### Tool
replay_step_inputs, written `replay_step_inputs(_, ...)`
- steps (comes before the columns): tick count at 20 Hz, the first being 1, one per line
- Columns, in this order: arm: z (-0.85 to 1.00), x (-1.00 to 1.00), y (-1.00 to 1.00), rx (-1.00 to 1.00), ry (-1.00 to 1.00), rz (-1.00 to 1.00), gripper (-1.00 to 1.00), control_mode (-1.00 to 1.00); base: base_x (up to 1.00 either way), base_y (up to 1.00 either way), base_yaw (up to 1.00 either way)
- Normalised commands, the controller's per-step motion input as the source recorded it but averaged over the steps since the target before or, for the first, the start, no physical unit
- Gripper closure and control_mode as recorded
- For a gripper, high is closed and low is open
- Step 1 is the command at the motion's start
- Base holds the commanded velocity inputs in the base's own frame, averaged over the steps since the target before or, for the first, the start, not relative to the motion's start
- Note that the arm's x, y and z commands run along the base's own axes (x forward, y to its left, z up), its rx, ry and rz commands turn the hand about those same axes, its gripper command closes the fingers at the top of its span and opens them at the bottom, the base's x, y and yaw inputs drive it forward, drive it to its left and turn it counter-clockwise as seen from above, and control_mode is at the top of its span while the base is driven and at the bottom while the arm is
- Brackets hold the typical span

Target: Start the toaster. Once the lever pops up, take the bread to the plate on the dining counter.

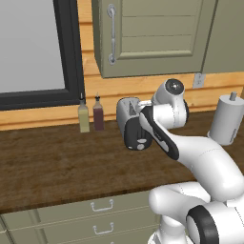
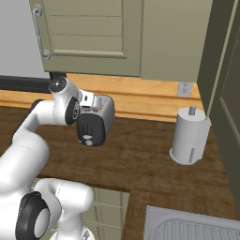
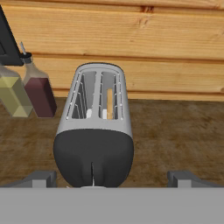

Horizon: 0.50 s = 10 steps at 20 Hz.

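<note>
The gripper (image 3: 111, 177) hovers with its jaws spread wide and grasping nothing, one dark fingertip low on either side of the toaster's black end panel in the hand view. The toaster (image 3: 95, 131) stands on the wood counter (image 1: 43, 167), well back from its front edge and near the back wall, black end toward the arm. In its right slot the bread (image 3: 109, 104) shows as a thin tan edge, sunk below the rim. Beyond the toaster's left side, at the counter's back edge, stand a yellow-green bottle (image 1: 84, 116) and a dark red bottle (image 1: 98, 114), side by side. Toward the counter's right end stands a white paper-towel roll (image 2: 190, 136).
</note>
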Motion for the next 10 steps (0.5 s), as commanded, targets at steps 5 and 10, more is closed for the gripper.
replay_step_inputs(5,0.0,0.0,0.0,0.0,0.0,0.0,-1.0,-1.0,0.0,0.0,0.0)
replay_step_inputs(10,0.0,0.0,0.0,0.0,0.0,0.0,-1.0,-1.0,0.0,0.0,0.0)
